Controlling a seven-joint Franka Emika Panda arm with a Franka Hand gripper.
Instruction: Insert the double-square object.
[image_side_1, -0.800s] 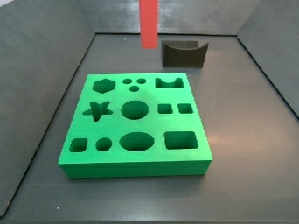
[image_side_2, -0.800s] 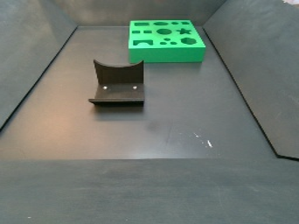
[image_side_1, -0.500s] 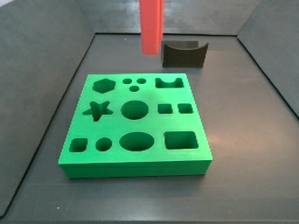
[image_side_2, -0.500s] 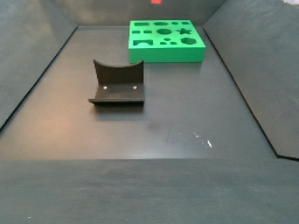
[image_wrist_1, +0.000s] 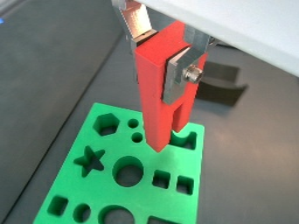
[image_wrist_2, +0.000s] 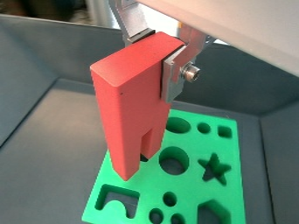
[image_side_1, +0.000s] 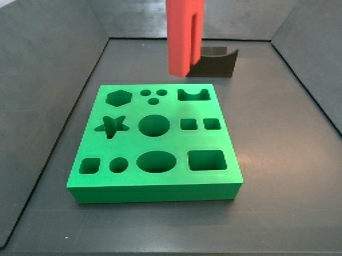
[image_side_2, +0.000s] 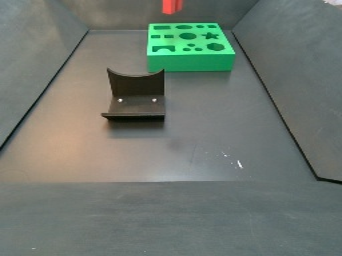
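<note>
The double-square object (image_side_1: 186, 35) is a tall red bar that hangs upright, its two square prongs pointing down, over the far edge of the green board (image_side_1: 134, 150). My gripper (image_wrist_1: 158, 48) is shut on its upper part, and its silver fingers (image_wrist_1: 176, 74) clamp both sides. This grip also shows in a wrist view (image_wrist_2: 152, 57). The board's two small square holes (image_side_1: 199, 124) lie nearer the front than the bar's lower end. In a side view only the bar's tip (image_side_2: 171, 5) shows above the board (image_side_2: 190, 62). The gripper itself is out of both side views.
The dark fixture (image_side_1: 214, 62) stands behind the board, just beyond the bar, and also shows in a side view (image_side_2: 134, 95). The board has star, hexagon, round and square holes. Grey walls (image_side_1: 54, 100) enclose the dark floor.
The red bar has come lower and nearer to the green board, and its slotted lower end now shows. The board and fixture have not moved.
</note>
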